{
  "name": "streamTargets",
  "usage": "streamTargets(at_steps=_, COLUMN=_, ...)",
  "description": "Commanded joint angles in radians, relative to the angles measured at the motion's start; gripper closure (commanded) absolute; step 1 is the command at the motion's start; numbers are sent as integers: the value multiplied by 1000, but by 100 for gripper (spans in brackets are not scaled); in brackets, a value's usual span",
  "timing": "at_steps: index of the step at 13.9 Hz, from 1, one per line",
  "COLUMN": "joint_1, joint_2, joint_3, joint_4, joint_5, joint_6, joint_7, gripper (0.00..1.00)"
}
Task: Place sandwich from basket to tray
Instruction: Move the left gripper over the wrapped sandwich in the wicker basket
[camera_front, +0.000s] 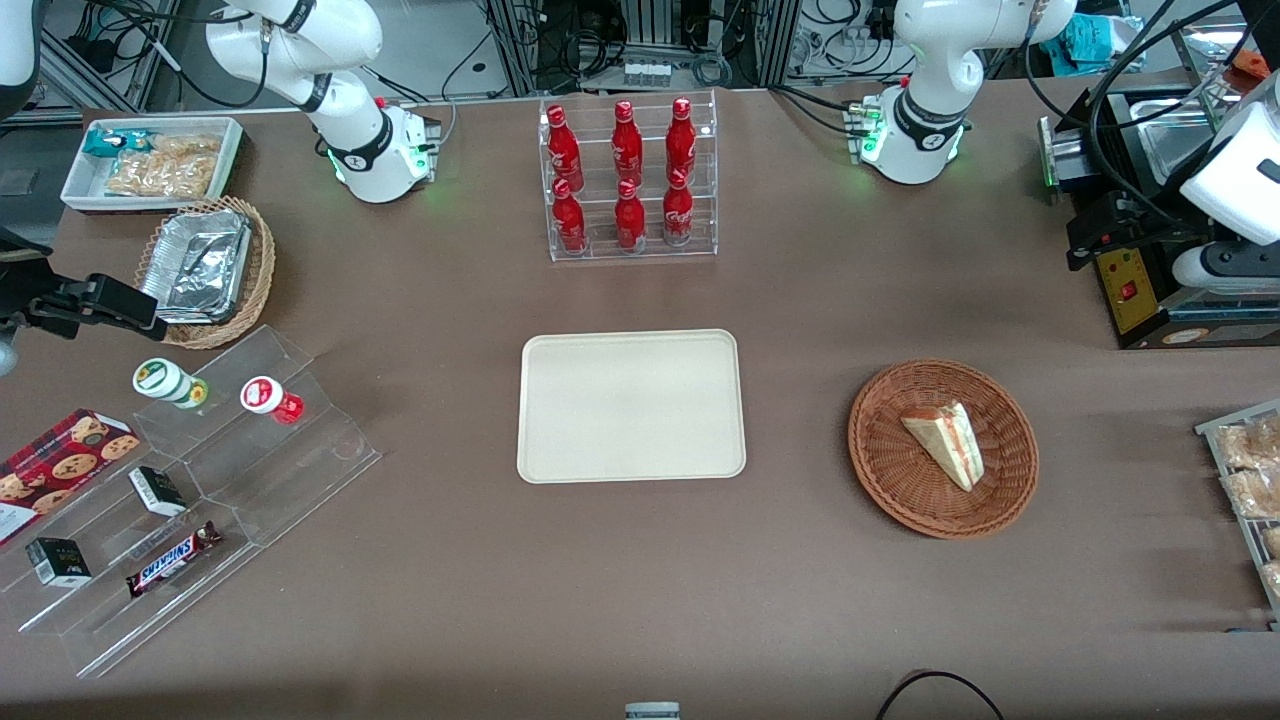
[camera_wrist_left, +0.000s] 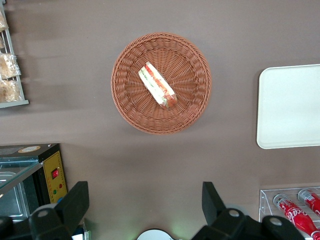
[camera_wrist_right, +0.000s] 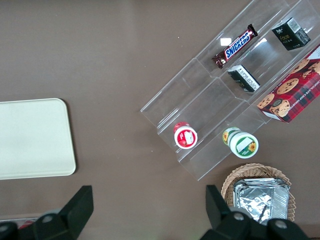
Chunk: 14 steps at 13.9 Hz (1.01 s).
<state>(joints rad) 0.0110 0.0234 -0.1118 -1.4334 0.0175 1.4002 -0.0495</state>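
Observation:
The sandwich (camera_front: 945, 440), a pale bread wedge with red and green filling, lies in the round reddish-brown basket (camera_front: 872, 440) toward the working arm's end of the table. The cream tray (camera_front: 630, 405) lies flat at the table's middle, beside the basket, with nothing on it. My left gripper (camera_front: 1085, 235) hangs high above the table, farther from the front camera than the basket, over a black appliance. In the left wrist view the gripper (camera_wrist_left: 144, 196) is open and empty, well apart from the basket (camera_wrist_left: 125, 100), the sandwich (camera_wrist_left: 157, 85) and the tray (camera_wrist_left: 290, 105).
A clear rack of red bottles (camera_front: 628, 180) stands farther back than the tray. A black appliance with a red switch (camera_front: 1140, 290) and a rack of bagged snacks (camera_front: 1250, 480) sit at the working arm's end. A stepped acrylic display (camera_front: 200, 480), a foil-filled tan basket (camera_front: 205, 265) and a white bin (camera_front: 150, 160) are at the parked arm's end.

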Motion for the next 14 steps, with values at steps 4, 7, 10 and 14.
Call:
streamTargets(at_steps=4, joint_1=12, joint_2=4, joint_3=-11, joint_4=10, joint_5=18, joint_6=-9, joint_7=2, gripper=0)
streamTargets(at_steps=7, joint_1=12, joint_2=12, joint_3=-11, joint_4=-5, joint_5=19, joint_6=-9, joint_7=-33, gripper=0)
streamTargets(at_steps=10, joint_1=14, joint_2=44, joint_3=-9, joint_4=-56, joint_5=21, joint_6=-6, joint_7=-79, gripper=0)
streamTargets(at_steps=14, joint_1=11, joint_2=137, joint_3=-8, joint_4=-179, joint_5=25, joint_6=126, joint_7=-436, gripper=0)
